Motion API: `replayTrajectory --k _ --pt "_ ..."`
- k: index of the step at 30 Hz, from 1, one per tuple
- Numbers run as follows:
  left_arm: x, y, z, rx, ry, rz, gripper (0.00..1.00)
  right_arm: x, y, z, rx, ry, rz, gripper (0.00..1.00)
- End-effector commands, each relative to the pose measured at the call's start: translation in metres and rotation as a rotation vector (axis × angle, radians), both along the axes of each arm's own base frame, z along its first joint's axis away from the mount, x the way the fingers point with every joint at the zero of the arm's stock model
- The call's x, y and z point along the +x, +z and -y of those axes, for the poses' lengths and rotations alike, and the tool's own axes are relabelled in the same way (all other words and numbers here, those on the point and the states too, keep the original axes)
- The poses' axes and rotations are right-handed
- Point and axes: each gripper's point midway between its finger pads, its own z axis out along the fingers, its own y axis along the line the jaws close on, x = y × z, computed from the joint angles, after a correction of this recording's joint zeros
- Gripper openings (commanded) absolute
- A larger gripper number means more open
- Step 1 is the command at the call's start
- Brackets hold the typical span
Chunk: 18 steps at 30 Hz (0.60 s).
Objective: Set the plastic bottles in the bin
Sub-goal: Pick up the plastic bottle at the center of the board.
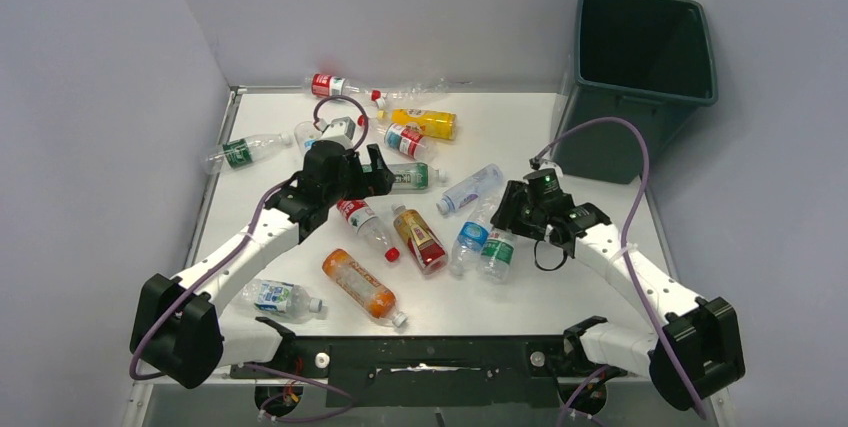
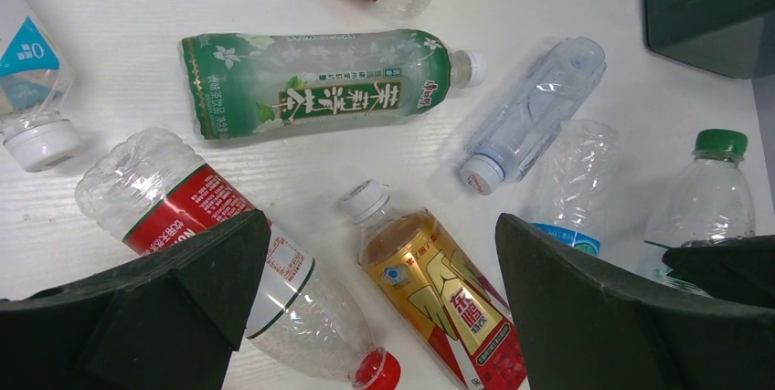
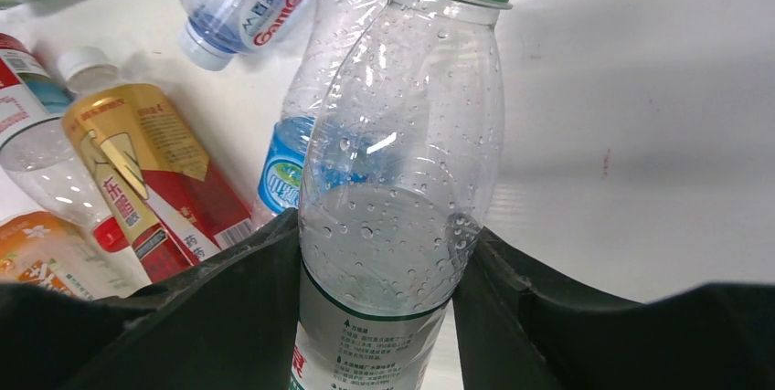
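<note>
Several plastic bottles lie scattered over the white table. My right gripper (image 3: pixel 382 237) is shut on a clear green-capped bottle (image 3: pixel 402 162), both fingers pressed against its body just above the label; the top view shows this bottle (image 1: pixel 497 254) low over the table beside a blue-labelled one (image 1: pixel 470 239). My left gripper (image 2: pixel 384 317) hangs open above a gold-and-red bottle (image 2: pixel 439 299) and a red-labelled clear bottle (image 2: pixel 210 216), touching neither. The dark green bin (image 1: pixel 645 47) stands at the far right corner, beyond my right arm.
A green tea bottle (image 2: pixel 311 84) and a clear bluish bottle (image 2: pixel 535 111) lie ahead of the left gripper. An orange bottle (image 1: pixel 358 285) and a small one (image 1: pixel 280 297) lie near the front edge. Yellow (image 1: pixel 425 122) and red-labelled (image 1: pixel 335 85) bottles lie at the back.
</note>
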Motion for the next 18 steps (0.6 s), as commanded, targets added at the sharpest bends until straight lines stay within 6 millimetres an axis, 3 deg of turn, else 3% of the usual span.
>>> replayTrajectory --k 1,9,18 --pt "0.009 0.036 0.004 -0.041 0.001 0.101 0.98 0.006 0.034 0.001 -0.014 0.021 0.095 0.42" --pt "0.006 0.040 0.004 -0.049 -0.003 0.110 0.98 0.003 0.056 -0.005 0.027 0.048 0.163 0.42" --pt "0.003 0.041 0.005 -0.063 -0.009 0.107 0.98 -0.005 0.063 -0.012 0.048 0.081 0.191 0.42"
